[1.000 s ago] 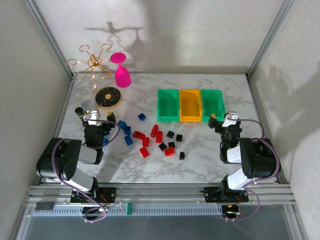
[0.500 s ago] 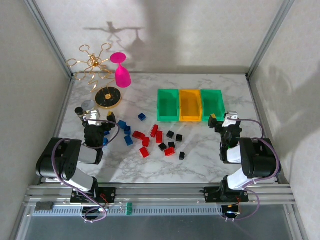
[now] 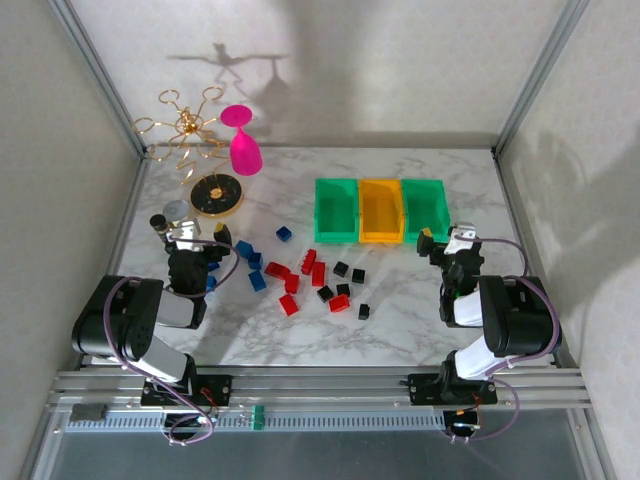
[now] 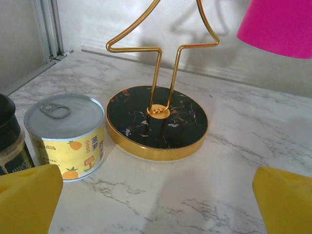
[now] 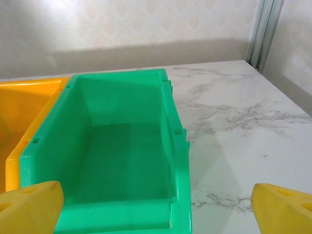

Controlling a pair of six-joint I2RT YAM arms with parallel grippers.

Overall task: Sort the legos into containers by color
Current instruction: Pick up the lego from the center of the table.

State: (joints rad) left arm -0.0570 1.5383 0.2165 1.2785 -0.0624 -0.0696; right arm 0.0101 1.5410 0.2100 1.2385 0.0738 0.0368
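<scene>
Red legos (image 3: 291, 279), blue legos (image 3: 250, 262) and black legos (image 3: 346, 280) lie scattered on the marble table between the two arms. Three containers stand side by side behind them: a green bin (image 3: 335, 211), an orange-yellow bin (image 3: 381, 210) and another green bin (image 3: 425, 208). My left gripper (image 3: 190, 230) hangs low at the left of the bricks, open, its yellow fingertips (image 4: 29, 202) wide apart with only bare table between them (image 4: 156, 204). My right gripper (image 3: 447, 240) is open just in front of the right green bin (image 5: 122, 161), which is empty. The orange-yellow bin (image 5: 24, 117) sits to its left.
A black-and-gold disc stand (image 4: 157, 122) with gold wire arms stands ahead of the left gripper, a small tin can (image 4: 66, 134) and a dark jar (image 4: 9, 129) to its left. A pink glass (image 3: 243, 145) is at the back. Frame posts edge the table.
</scene>
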